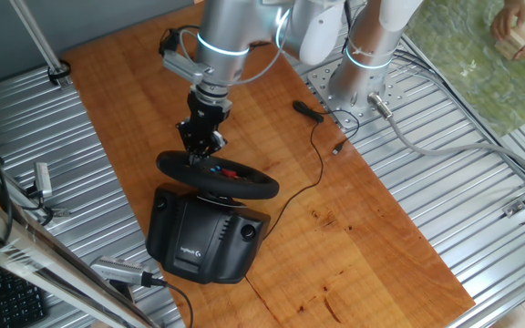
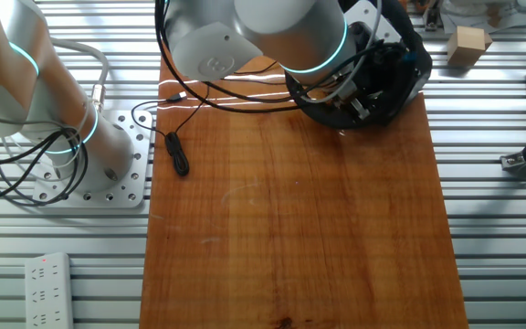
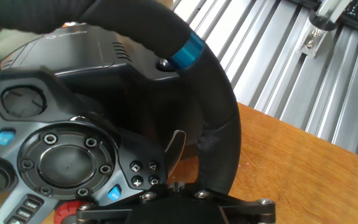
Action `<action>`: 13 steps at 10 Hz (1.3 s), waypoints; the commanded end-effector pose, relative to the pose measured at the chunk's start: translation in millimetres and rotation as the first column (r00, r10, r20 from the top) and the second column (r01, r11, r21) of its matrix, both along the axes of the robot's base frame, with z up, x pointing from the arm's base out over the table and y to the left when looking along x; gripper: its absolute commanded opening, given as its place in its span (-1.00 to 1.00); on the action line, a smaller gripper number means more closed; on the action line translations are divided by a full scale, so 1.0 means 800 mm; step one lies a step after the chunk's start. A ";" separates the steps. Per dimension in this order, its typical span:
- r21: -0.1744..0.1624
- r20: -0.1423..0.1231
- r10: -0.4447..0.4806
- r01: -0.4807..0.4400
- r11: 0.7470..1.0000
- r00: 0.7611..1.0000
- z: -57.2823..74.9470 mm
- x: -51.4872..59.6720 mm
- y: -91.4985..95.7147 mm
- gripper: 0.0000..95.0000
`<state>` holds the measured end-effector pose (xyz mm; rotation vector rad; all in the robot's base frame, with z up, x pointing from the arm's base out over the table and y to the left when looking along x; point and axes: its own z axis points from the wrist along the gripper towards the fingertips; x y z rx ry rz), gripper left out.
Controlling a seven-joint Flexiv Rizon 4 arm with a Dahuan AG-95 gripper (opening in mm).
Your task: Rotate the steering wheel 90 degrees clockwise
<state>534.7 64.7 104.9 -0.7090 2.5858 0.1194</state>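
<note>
I count one steering wheel (image 1: 218,175), one boxy black base (image 1: 203,239) with a white logo under it, one wooden board (image 1: 354,205) as the work surface, and one arm with one claw (image 1: 200,144). On my side feeds I also see one small wooden block (image 2: 468,44) off the board and one white power strip (image 2: 47,291) on the metal slats, both well away from the claw.

The wheel sits directly beneath the claw, with the claw down at the rim's far edge from the base. From one fixed view the claw's tip touches or nearly touches the rim, but I cannot tell how wide the jaws stand or whether they pinch the rim; the other fixed view shows it against the dark rim.

In the hand view the rim (image 3: 211,118) curves up and across just ahead of the claw, and I count one blue strip (image 3: 188,51) on it, above and ahead. The hub (image 3: 67,155) lies to the left, with two blue buttons and one red one showing near it. The claw's own fingertips do not show clearly there, only a dark bar along the bottom edge
</note>
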 end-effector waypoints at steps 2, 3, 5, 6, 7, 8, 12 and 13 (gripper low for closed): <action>0.012 0.002 -0.001 0.001 1.000 1.000 -0.001 -0.004 0.002 -1.00; 0.013 0.004 -0.003 0.003 1.000 1.000 -0.002 -0.005 0.003 -1.00; 0.014 0.006 -0.009 0.009 1.000 1.000 -0.004 -0.008 0.004 -1.00; 0.020 0.006 -0.016 0.016 1.000 1.000 -0.005 -0.010 0.004 -1.00; 0.023 0.007 -0.021 0.020 1.000 1.000 -0.006 -0.012 0.004 -1.00; 0.024 0.007 -0.025 0.025 0.999 1.000 -0.007 -0.013 0.005 -1.00; 0.040 0.009 -0.042 0.042 0.998 0.999 -0.009 -0.017 0.006 -1.00; 0.049 0.011 -0.048 0.047 0.998 0.999 -0.010 -0.019 0.007 -1.00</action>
